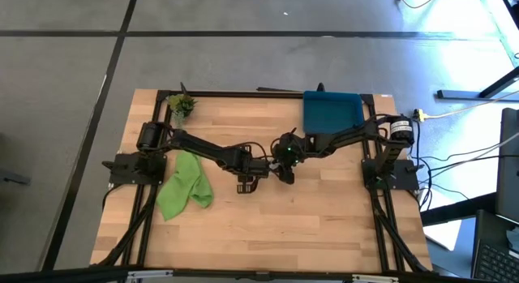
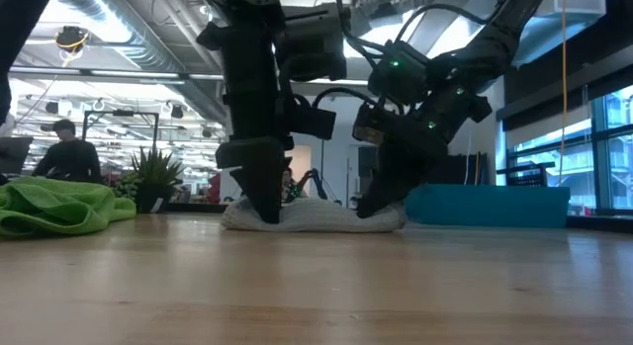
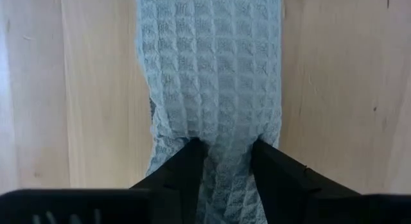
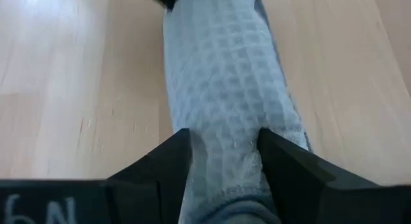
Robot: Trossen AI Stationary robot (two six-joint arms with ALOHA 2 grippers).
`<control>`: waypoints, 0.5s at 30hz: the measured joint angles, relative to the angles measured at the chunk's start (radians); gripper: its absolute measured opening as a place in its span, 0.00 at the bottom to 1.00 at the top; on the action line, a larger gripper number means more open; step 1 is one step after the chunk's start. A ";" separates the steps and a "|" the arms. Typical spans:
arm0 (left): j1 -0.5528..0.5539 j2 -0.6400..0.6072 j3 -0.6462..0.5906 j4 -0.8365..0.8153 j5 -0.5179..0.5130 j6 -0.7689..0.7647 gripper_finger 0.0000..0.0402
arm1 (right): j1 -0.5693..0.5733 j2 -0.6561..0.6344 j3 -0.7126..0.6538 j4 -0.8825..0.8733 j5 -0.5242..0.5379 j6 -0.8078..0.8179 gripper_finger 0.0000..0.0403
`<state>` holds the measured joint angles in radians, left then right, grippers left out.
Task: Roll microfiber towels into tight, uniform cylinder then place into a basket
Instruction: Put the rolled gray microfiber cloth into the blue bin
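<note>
Right now the left claw (image 3: 223, 161) is down on the tabletop (image 1: 324, 218) near its middle, fingers (image 3: 180, 169) planted either side of one end of the grey towel (image 3: 212, 76). The waffle cloth bunches between them and narrows where they press in, so the claw pinches that end of the roll. From table height, the left claw (image 2: 262, 202) comes down as a dark wedge onto one end of the pale bundle (image 2: 316, 216).

The right claw (image 4: 221, 160) stands at the other end of the same towel (image 4: 225, 76), fingers (image 4: 160, 169) partly spread with the rolled cloth squeezed between them. It too is gripping the towel. Seen low, the right claw (image 2: 381, 202) leans in onto its end of the roll.

From above, the two claws meet close together at mid-table, left claw (image 1: 247, 183) and right claw (image 1: 285, 171), and the arms hide the grey towel there. It lies as a loose, flattish roll on the wood, stretched between the claws.

The green towel (image 1: 185, 186) sits crumpled on the left side of the tabletop, well apart from both claws. The blue basket (image 1: 332, 110) rests at the far edge on the right, under the right arm. A small potted plant (image 1: 182, 105) stands at the far left corner. Beyond the table a person (image 2: 67, 152) sits in the room.
</note>
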<state>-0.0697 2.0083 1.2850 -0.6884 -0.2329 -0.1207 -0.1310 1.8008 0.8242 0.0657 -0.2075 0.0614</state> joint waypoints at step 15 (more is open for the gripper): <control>0.000 -0.002 -0.004 0.004 0.003 -0.005 0.31 | 0.100 -0.273 -0.004 -0.320 0.275 -0.040 0.47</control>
<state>-0.0700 2.0064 1.2812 -0.6842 -0.2298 -0.1257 -0.0310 1.5280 0.8200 -0.2539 0.0677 0.0217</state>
